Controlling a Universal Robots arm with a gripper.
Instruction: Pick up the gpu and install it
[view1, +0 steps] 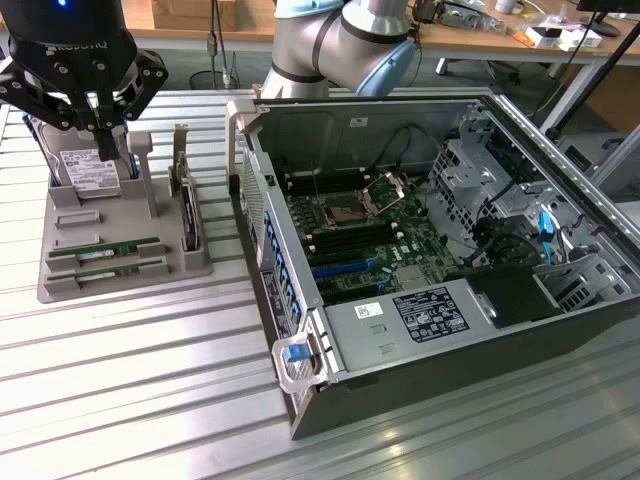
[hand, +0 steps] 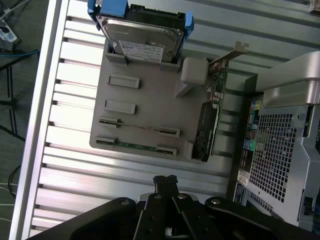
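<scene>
The gripper (view1: 104, 128) (hand: 165, 181) points straight down with its fingers pressed together, empty, hovering above the memory-stick end of the grey tray (view1: 60, 285) (hand: 145, 100). The gpu (view1: 100, 266) (hand: 136, 146) stands upright in a tray slot along one side. The arm (view1: 340, 45) bends behind the open computer case (view1: 450, 330).
</scene>
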